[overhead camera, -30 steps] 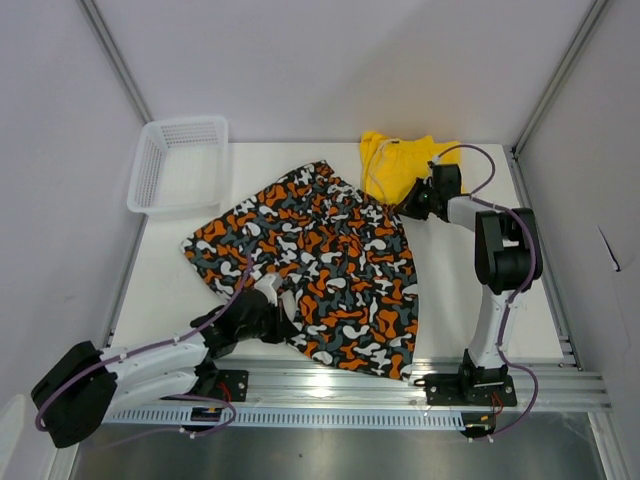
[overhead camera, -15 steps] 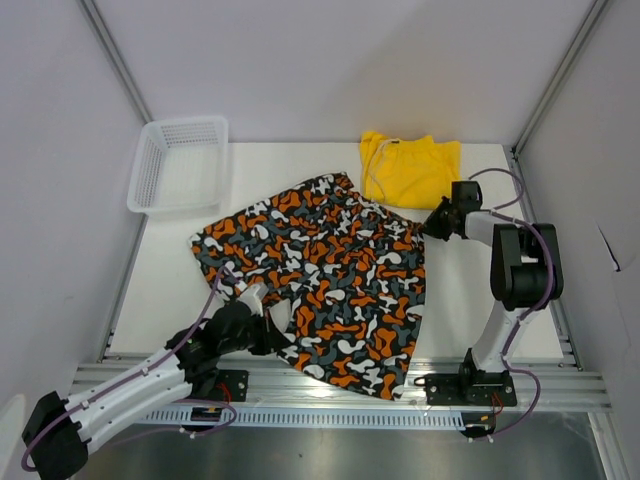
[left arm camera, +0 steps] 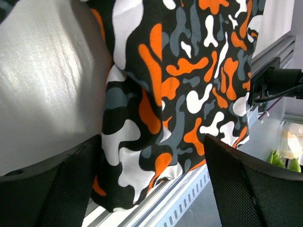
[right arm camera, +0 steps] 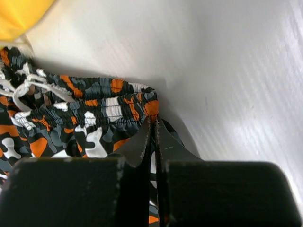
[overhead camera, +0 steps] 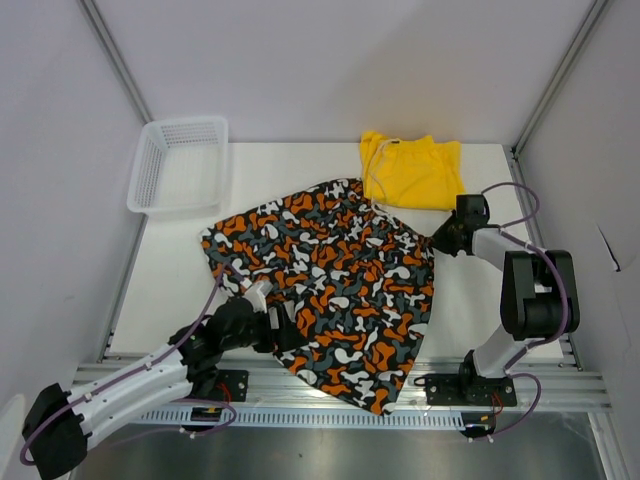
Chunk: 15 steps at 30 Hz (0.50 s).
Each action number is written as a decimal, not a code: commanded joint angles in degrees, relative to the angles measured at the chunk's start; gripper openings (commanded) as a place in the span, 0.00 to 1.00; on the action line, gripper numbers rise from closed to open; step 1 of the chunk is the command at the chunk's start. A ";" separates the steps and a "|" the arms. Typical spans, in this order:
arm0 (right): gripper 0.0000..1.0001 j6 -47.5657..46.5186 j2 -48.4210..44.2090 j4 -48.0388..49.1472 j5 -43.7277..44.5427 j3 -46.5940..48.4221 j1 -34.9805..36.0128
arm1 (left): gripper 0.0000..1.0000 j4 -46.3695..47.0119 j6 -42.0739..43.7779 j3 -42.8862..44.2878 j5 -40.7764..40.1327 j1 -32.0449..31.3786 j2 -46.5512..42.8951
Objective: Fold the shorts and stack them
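White desk (overhead camera: 170, 270) from above: your patterned shorts (overhead camera: 330, 280) lie spread at centre, yellow shorts (overhead camera: 415, 172) just behind. Your right end effector (overhead camera: 437, 243) pinches their patterned waistband; your left end effector (overhead camera: 285, 330) stands spread at the near left edge.

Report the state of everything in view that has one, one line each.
patterned shorts: spread flat, unfolded.
yellow shorts: lying behind the patterned pair, nothing stacked on them.
basket: upright, empty.
left gripper: open, jaws either side of the patterned hem.
right gripper: shut on the patterned waistband.
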 commanded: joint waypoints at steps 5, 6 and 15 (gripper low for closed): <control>0.00 -0.13 -5.43 -4.78 6.78 -1.89 1.14 | 0.93 -7.78 0.94 2.97 -3.19 -0.83 2.03; 0.00 -0.13 -5.61 -5.39 7.13 -1.98 0.88 | 0.94 -8.05 1.47 3.40 -3.55 -0.92 3.34; 0.00 -1.00 -6.41 -5.04 7.31 -5.66 -4.22 | 0.92 -9.63 3.05 7.01 -10.22 -1.10 10.64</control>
